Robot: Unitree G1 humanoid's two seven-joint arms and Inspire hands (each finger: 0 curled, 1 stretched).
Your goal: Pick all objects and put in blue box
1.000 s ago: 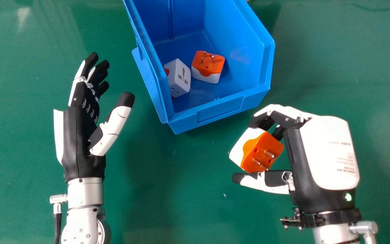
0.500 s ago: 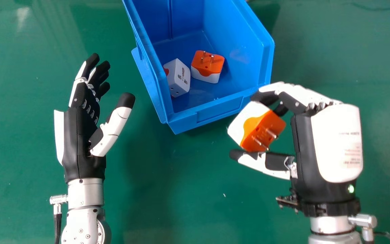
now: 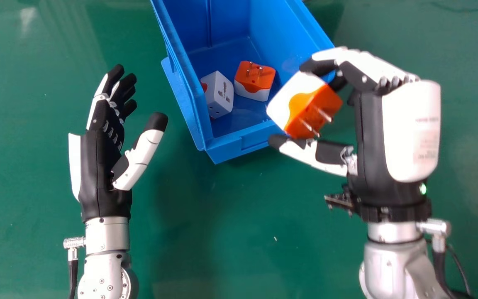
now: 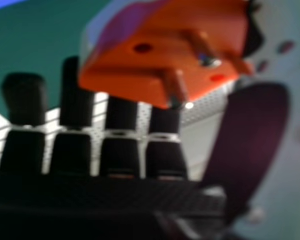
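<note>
Head view: our left hand (image 3: pixel 102 166) idles, fingers relaxed; our right hand (image 3: pixel 409 133) pinches a white-and-orange plastic plug adapter (image 3: pixel 299 101) by the near right corner of the open blue plastic box (image 3: pixel 225 150). We judge this the carry; next, we'd ease inward and release. Inside, near the left edge, sits a blocky white adapter (image 3: pixel 217 92); beside it, an orange-topped one (image 3: pixel 255 81), pins up.
</note>
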